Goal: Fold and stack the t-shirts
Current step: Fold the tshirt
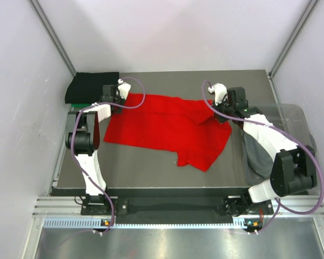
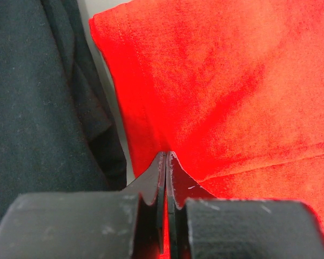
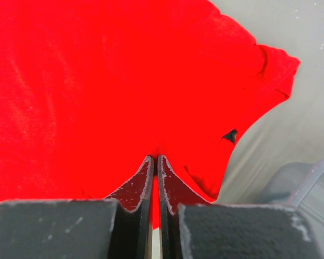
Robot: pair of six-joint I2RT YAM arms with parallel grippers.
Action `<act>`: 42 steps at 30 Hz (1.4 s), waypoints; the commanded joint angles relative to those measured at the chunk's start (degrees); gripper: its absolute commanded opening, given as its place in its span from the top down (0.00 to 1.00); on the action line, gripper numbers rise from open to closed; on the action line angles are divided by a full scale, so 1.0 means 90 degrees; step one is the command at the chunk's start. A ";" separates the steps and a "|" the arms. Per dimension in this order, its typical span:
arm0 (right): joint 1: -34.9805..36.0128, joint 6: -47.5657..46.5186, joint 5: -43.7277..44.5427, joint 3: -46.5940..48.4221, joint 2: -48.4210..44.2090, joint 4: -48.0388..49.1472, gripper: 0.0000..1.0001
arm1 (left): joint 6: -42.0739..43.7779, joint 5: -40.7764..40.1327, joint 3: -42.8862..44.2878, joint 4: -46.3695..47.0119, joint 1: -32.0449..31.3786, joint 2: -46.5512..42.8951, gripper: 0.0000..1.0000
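Black cloth comes first: a black t-shirt (image 1: 92, 86) lies folded just to the left of the left pincer (image 2: 164, 162), with a thin green edge (image 1: 80, 104) showing under it. I judge this is the stack already begun. The left pincer is closed tight, and the corner of the red t-shirt (image 1: 167, 132) is pinched between its tips. The red t-shirt is spread on the tabletop (image 1: 151, 172) between the two pincers, crumpled and not yet folded, with one part hanging toward the near side. The right pincer (image 3: 154, 162) is also fully closed but holds nothing and hovers above the same shirt. To the right of this pincer stands a clear plastic bin (image 1: 297, 116), and it is empty. So the red one is only at its beginning, and no other is left in the bin. The black pile sits very near the left grip and may get in the way.
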 commanded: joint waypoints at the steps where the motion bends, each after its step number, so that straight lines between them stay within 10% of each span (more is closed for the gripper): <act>1: 0.0037 -0.0039 0.0277 0.0261 0.0081 0.0479 1.00 | 0.0074 -0.0218 -0.0001 -0.0299 0.0017 -0.0167 1.00; 4: -0.0080 -0.0069 0.0493 0.0563 0.0481 0.0480 0.98 | 0.0103 -0.0258 -0.0001 -0.0309 0.0017 -0.0157 1.00; 7: -0.0071 -0.0215 0.0747 0.0954 0.0717 0.0286 0.57 | 0.0123 -0.0287 -0.0020 -0.0319 0.0017 -0.0196 1.00; 11: 0.0319 -0.1092 0.0943 0.0682 -0.0005 0.0548 0.52 | 0.0181 -0.0297 -0.0030 -0.0319 0.0017 -0.0225 1.00; 21: 0.1297 -0.1905 -0.0386 0.1081 0.1574 -0.0428 0.67 | 0.0055 -0.0277 -0.0020 -0.0338 0.0017 -0.0206 1.00; 42: 0.1189 -0.1807 0.0337 0.1814 0.3021 -0.0282 0.73 | 0.0015 -0.0297 -0.0020 -0.0348 0.0017 -0.0079 1.00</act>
